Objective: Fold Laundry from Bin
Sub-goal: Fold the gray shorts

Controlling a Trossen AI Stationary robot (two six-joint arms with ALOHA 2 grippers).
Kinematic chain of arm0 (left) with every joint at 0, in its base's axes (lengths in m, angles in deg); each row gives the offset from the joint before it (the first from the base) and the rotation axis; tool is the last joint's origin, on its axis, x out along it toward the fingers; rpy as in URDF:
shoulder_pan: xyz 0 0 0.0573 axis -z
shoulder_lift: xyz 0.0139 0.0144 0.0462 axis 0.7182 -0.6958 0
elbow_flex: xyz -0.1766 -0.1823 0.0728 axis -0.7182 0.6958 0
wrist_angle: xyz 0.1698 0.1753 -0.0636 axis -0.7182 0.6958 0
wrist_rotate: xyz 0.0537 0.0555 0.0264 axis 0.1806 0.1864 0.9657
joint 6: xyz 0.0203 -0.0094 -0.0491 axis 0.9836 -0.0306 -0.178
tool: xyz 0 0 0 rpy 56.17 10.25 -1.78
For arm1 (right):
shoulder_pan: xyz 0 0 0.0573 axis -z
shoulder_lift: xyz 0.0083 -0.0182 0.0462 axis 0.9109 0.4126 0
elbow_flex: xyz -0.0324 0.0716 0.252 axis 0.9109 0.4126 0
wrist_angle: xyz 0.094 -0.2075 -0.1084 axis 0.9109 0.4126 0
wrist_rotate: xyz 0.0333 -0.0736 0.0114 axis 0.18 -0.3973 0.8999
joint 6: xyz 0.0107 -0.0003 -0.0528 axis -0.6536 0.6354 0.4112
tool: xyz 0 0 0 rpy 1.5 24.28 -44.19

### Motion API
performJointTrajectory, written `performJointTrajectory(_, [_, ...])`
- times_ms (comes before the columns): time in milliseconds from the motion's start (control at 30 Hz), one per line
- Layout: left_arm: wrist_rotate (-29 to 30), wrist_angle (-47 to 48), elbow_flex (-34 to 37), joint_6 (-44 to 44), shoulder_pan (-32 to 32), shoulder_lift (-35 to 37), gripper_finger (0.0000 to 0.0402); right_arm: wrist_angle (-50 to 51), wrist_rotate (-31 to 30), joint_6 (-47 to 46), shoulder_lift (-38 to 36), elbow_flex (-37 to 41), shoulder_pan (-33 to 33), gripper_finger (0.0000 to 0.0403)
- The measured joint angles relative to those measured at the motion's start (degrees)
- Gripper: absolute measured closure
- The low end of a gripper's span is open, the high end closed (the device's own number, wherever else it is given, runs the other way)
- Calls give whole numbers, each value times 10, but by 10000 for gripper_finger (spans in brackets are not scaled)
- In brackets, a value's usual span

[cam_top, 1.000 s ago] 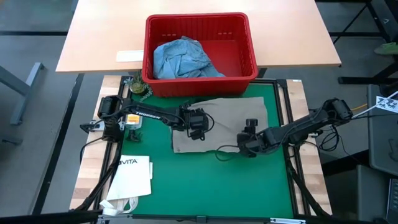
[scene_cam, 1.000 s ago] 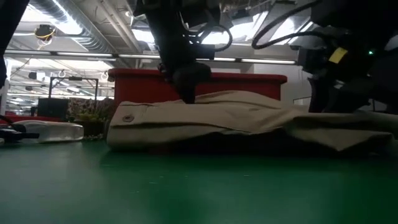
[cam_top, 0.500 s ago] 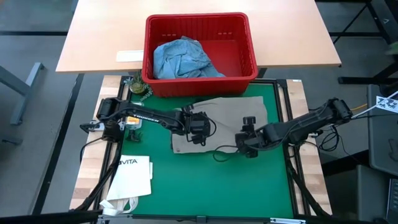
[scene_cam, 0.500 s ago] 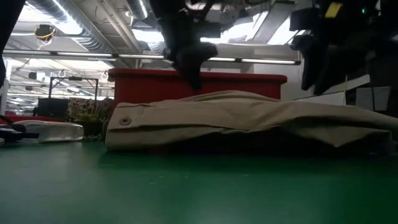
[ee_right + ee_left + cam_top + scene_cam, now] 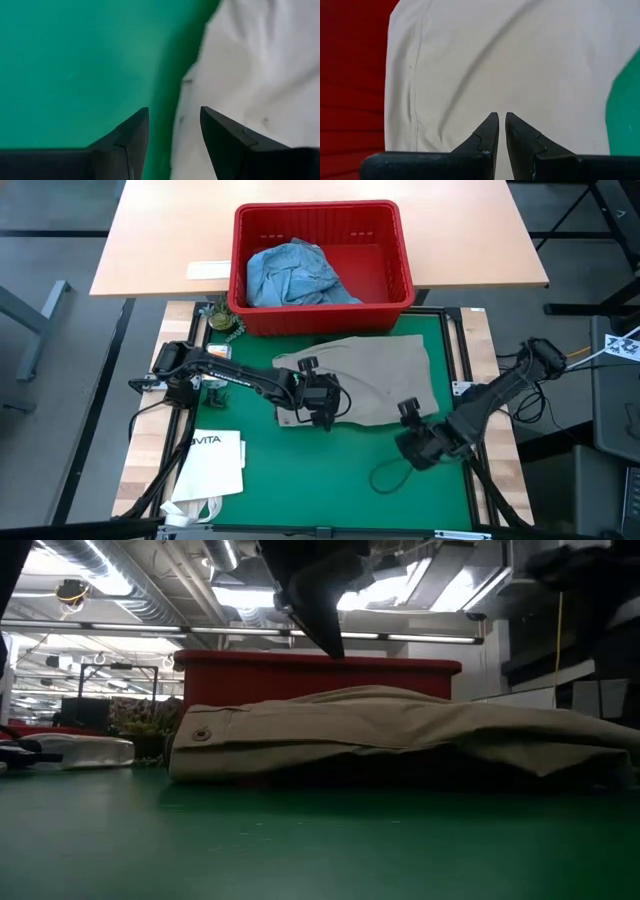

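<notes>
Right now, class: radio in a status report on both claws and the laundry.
Left claw nearly shut, empty, above khaki garment. Right claw open over its edge. Blue garment in red bin. Nothing in the way.

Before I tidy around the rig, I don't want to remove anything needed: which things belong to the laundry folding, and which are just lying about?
Belongs to the job:
- khaki-tan garment, spread on the green mat
- light blue denim jeans, in the bin
- red bin

Just lying about:
- white VITA paper bag
- white paper slip on the wooden table
</notes>
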Motion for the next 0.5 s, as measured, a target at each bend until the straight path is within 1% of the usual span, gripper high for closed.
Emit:
performJointTrajectory(100, [-1, 0, 0, 15, 6, 0, 372, -2, 2, 0, 0, 0, -34, 223])
performJointTrajectory(233, [-11, 0, 0, 26, 14, 0, 366, -3, 3, 2, 0, 0, -59, 223])
performJointTrajectory(333, [-12, 0, 0, 27, 18, 0, 342, -3, 10, 2, 0, 0, -62, 223])
performJointTrajectory(500, [-12, 0, 0, 26, 22, 0, 285, -3, 16, 2, 0, 0, -60, 223])
